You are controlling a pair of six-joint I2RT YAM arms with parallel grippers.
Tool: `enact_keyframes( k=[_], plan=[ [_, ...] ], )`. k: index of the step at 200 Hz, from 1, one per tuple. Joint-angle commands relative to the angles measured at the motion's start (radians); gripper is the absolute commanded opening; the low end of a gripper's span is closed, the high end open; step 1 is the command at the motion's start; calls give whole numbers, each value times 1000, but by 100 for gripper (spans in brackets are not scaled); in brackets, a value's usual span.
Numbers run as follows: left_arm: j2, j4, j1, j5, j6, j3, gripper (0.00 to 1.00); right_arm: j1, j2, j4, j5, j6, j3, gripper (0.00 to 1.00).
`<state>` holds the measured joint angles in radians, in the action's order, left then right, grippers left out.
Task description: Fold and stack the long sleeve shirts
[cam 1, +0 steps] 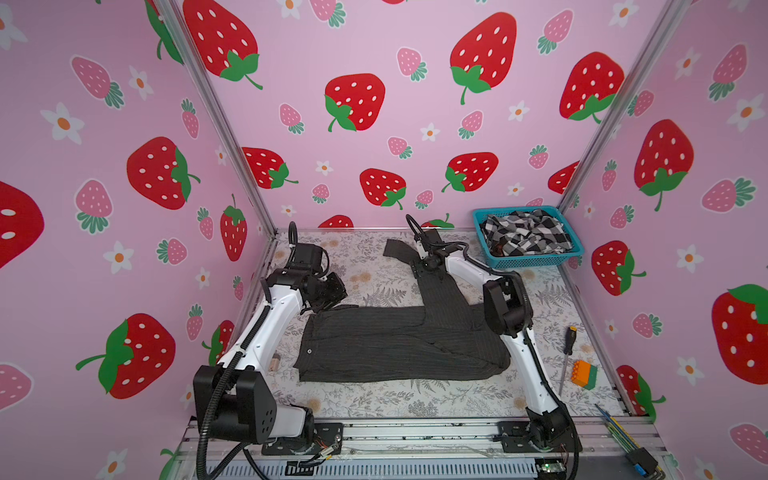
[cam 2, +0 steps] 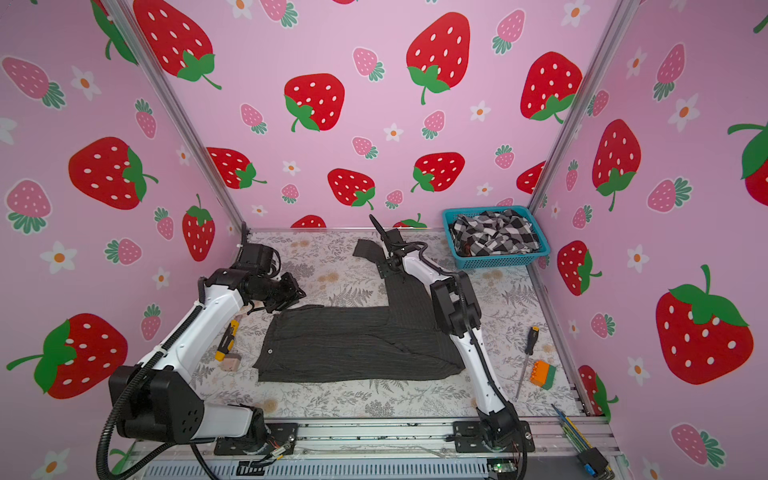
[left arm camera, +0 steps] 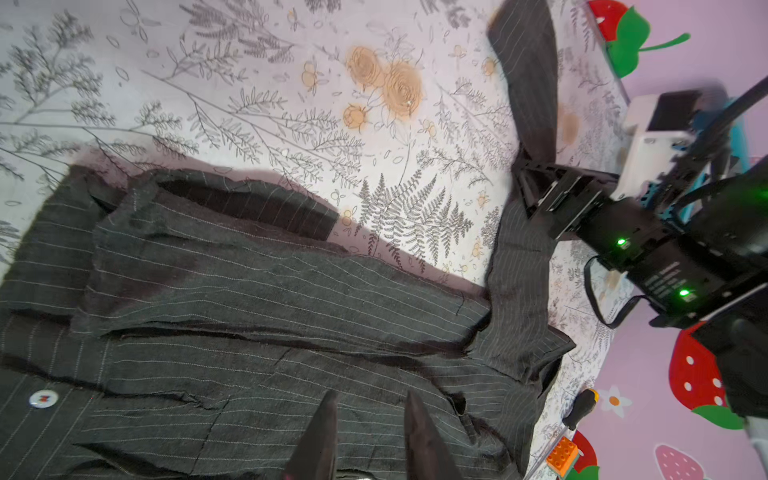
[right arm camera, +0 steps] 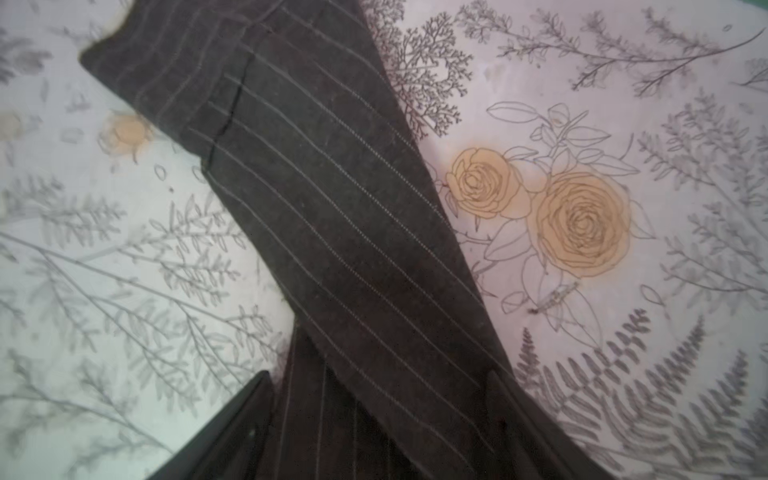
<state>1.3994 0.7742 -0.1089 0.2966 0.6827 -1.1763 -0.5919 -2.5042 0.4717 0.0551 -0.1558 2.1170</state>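
With the pinstriped shirt [cam 1: 395, 345] close by the parted, empty left fingers [left arm camera: 324, 432] and its sleeve [right arm camera: 332, 208] between the spread right fingers [right arm camera: 245, 411], we risk dragging the shirt body askew when lifting.

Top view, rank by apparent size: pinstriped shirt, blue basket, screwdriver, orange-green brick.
1. pinstriped shirt
2. blue basket, though it sits farther back
3. screwdriver and orange-green brick: unsure; the screwdriver looks longer, the brick bulkier.

walls [cam 1: 374, 41]: pink strawberry print | tabletop [cam 1: 374, 399]: pale floral cloth | corner posts [cam 1: 228, 137]: bare aluminium
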Motion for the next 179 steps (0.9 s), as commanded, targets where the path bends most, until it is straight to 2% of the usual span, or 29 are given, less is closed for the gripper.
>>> enact_keyframes(
  k=[1,37,54,73,100,114,120,155,179],
  plan=[
    [15,-41,-9,29,16,38,29,-6,-31,66,0,7,57,49],
    [81,-13,-2,109,18,-27,28,-4,-33,93,-81,12,87,0],
    [95,-17,4,149,18,-71,32,-6,14,94,-107,9,89,0],
    [93,-6,5,134,23,-118,39,-9,106,89,-127,1,72,0],
    [65,-34,11,134,67,-130,49,-37,301,40,-179,-12,-55,0],
    [58,-86,17,178,115,-115,75,-63,389,14,-184,-18,-138,0],
    [60,-106,18,195,138,-110,81,-74,426,5,-181,-24,-174,0],
    [81,-261,12,281,281,-52,89,-138,607,-81,-199,-116,-428,0],
    [112,-390,-46,332,401,-11,93,-173,705,-183,-196,-191,-592,0]
  ],
)
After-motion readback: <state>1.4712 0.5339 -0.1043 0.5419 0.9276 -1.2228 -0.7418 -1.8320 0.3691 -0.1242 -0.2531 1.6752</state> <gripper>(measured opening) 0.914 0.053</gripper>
